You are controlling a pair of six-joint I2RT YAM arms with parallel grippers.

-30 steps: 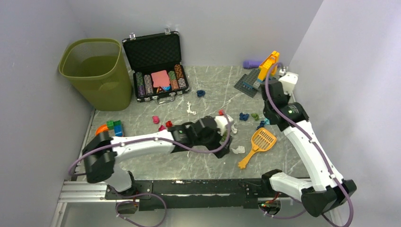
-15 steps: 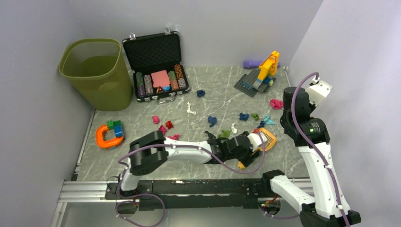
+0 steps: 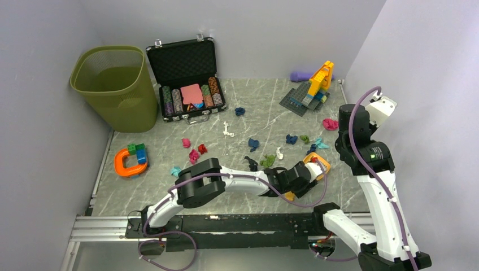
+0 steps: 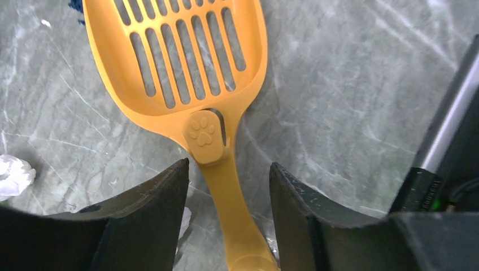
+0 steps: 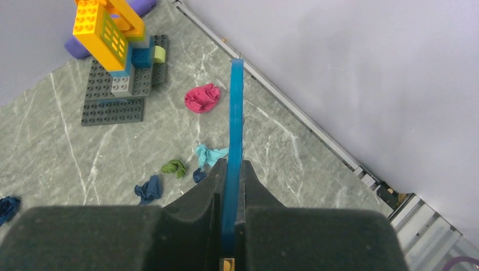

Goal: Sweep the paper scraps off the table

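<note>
Paper scraps lie scattered over the grey marble table (image 3: 254,121): a pink wad (image 3: 330,123) (image 5: 201,97), dark blue ones (image 3: 253,143) (image 5: 149,188), a green one (image 5: 174,167), a light blue one (image 5: 210,153), red (image 3: 201,148) and white (image 3: 227,131) (image 4: 14,175). An orange slotted scoop (image 3: 317,164) (image 4: 201,132) lies at the front right. My left gripper (image 3: 305,172) (image 4: 229,166) is open, one finger on each side of the scoop's handle, not touching it. My right gripper (image 3: 375,107) (image 5: 232,166) is shut on a thin blue blade (image 5: 236,101), held above the right edge.
A green waste bin (image 3: 116,84) stands at the back left beside an open black case of poker chips (image 3: 189,79). A toy brick build (image 3: 313,90) sits at the back right. An orange ring with bricks (image 3: 130,161) lies at the left. A metal rail (image 5: 316,124) edges the table.
My left arm has moved a little to the right, lowering its gripper from near the scoop to the scoop's handle. My right arm drew back from the toy bricks, then held still.
</note>
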